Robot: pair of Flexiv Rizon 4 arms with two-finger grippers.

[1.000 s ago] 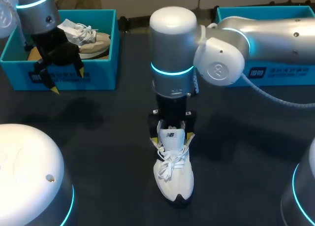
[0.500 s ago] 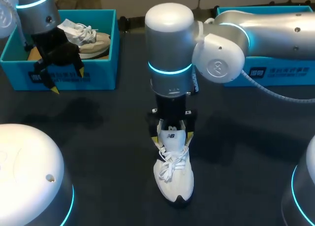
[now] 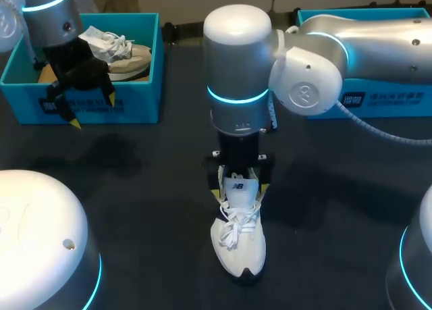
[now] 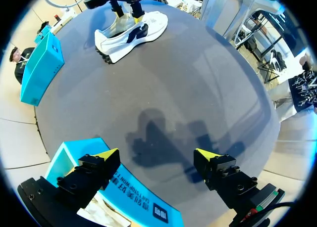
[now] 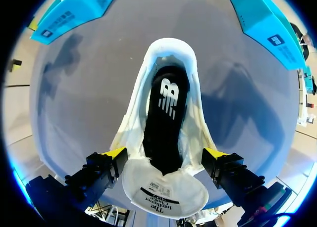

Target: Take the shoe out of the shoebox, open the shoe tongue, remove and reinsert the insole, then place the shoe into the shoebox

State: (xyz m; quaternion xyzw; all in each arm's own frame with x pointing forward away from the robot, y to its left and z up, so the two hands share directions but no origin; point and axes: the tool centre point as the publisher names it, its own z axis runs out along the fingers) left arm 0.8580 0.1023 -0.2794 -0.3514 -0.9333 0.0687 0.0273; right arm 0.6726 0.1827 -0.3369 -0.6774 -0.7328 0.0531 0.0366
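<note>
White shoe [image 3: 237, 239] out of its box, upright on its sole mid-tabletop [image 3: 135, 188], toe toward the near edge. Laces loosely tied over the forefoot. Tongue [image 3: 236, 188] pulled up and forward; in the right wrist view its underside [image 5: 166, 192] faces the camera and the dark insole [image 5: 166, 123] lies in place inside the open mouth.

Right gripper [image 3: 239, 190] directly over the shoe's opening. Fingers [image 5: 115, 154] released and spread wide, one on each side of the upper, tips just beside the collar.

Left gripper [image 3: 92, 113] above the near wall of the left shoebox [image 3: 145, 94], at the far left corner. Fingers [image 4: 108, 154] released, holding nothing. A second shoe [image 3: 125, 53] lies inside that box.

Another blue shoebox [image 3: 378, 100] at the far right corner, partly behind the right arm.
</note>
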